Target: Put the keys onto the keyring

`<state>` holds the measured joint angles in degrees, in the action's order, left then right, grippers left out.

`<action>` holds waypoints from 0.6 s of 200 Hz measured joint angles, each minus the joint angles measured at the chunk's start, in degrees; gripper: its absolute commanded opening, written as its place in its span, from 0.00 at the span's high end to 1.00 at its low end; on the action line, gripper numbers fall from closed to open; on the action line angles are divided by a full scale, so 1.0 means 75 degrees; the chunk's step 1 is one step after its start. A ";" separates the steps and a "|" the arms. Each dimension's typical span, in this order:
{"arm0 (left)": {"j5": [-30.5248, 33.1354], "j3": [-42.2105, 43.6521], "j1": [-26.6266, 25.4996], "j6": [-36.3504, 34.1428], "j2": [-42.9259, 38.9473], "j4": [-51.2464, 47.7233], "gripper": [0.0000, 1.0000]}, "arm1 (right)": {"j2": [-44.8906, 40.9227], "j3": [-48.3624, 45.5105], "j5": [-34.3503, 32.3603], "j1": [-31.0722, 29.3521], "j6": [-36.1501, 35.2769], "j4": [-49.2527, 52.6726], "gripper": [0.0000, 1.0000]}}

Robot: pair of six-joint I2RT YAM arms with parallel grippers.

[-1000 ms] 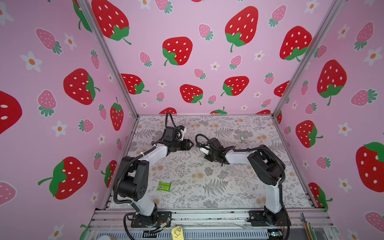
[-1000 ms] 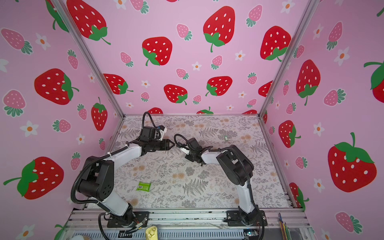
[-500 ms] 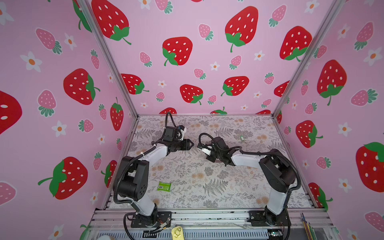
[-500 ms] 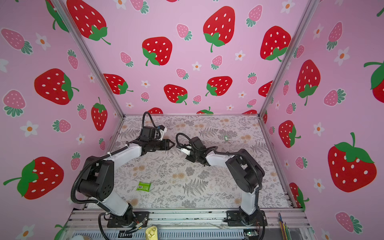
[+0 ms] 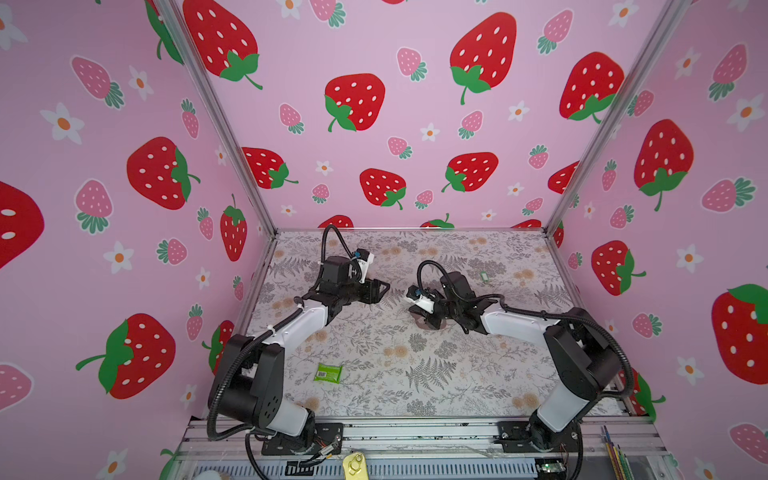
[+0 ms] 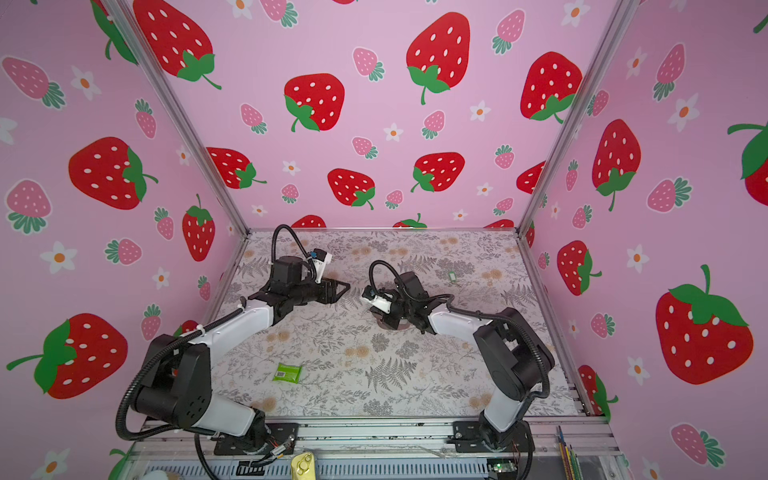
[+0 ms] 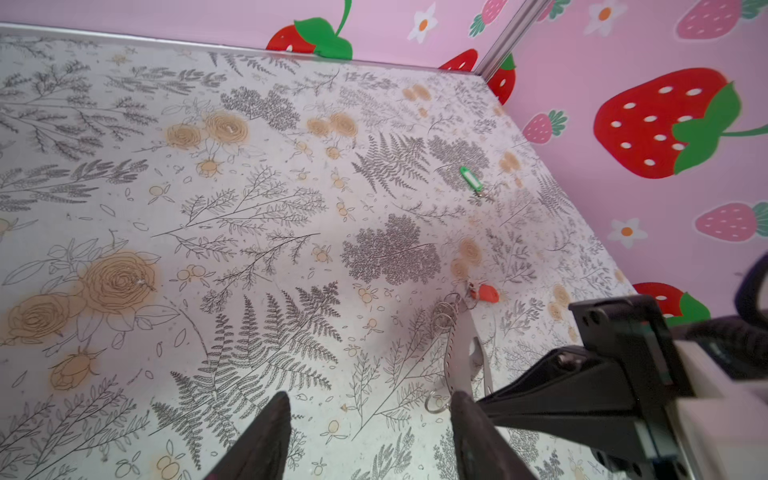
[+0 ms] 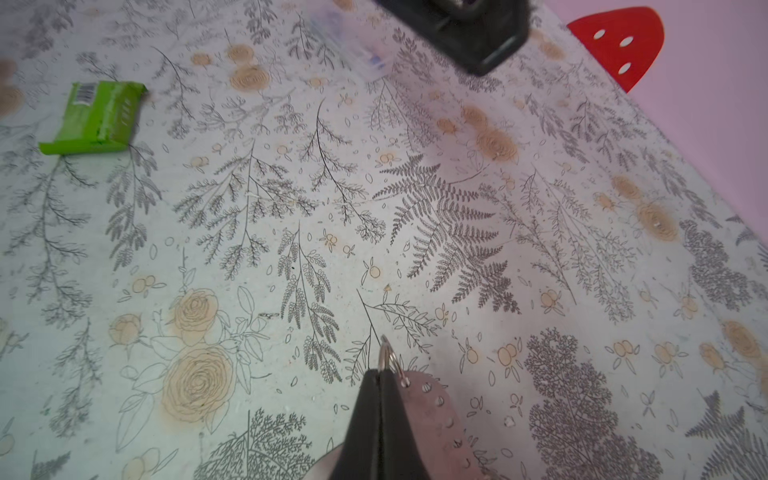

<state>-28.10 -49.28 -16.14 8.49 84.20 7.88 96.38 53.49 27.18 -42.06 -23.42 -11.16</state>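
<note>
Status: right gripper [image 8: 379, 371] is clamped on 1 small metal ring at the strap end of the keyring [image 8: 432, 401]. The strap is held up off the floral mat [image 8: 249, 208], right beside the jaws. Left gripper [image 7: 368, 413] is spread with nothing between its fingers. It hovers just beside the keyring's pinched end, facing the right gripper.

Keys:
- Red key [image 7: 485, 293] is up off the mat at the keyring's other end, by the short chain of rings, touching the last ring. We can't tell from the left wrist view whether it is threaded on.
- Green key [image 7: 471, 179] lies loose, well apart from the keyring and beyond the red key. It also shows in a top view [image 5: 484, 275].
- Green packet [image 5: 328, 372] sits well away from the keyring on the opposite side and is not part of the job.

Our read: at most 1 of 2 keys is on, more likely 1. The keyring is secured, so the step in hand looks like presenting a ring for threading. What's left is to fetch the green key and thread it, then confirm or thread the red key.
</note>
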 measured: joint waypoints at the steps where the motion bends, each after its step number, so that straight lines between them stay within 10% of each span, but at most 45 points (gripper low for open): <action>1: -0.0003 0.0023 -0.0003 -0.0012 -0.0015 0.0032 0.48 | -0.0017 -0.0003 0.0038 0.0006 -0.0003 0.0000 1.00; 120: -0.1853 0.1501 -0.1160 -0.5033 -0.1017 0.1349 0.77 | -0.0866 -0.0493 0.2320 0.0603 -0.0580 0.0006 1.00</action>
<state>-42.00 -38.02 -24.84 -29.26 76.58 18.00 89.89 49.80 44.58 -37.54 -27.77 -11.11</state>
